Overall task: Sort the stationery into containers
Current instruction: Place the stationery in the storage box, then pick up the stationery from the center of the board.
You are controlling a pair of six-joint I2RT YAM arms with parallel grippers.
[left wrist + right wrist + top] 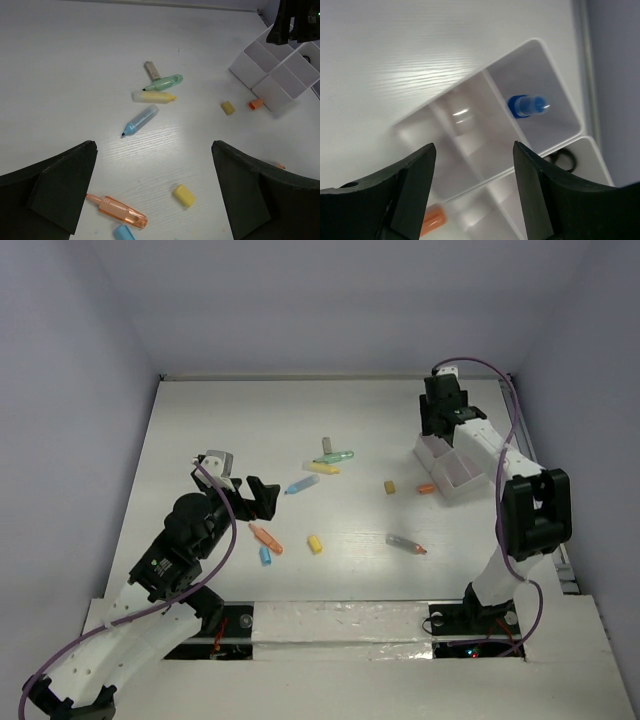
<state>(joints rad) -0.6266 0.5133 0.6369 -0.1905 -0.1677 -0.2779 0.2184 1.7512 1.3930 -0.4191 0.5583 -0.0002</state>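
The stationery lies loose mid-table: a green pen, yellow pen, blue pen, orange pen, blue cap, two yellow caps, an orange cap and a grey pen. The white divided tray stands at the right. My left gripper is open and empty above the orange pen and a yellow cap. My right gripper is open and empty over the tray. A blue-capped bottle lies in one compartment.
A dark ring lies in the compartment beside the bottle's. A short grey piece lies by the green pen. The orange cap rests against the tray's outer wall. White walls close the table at the back and sides.
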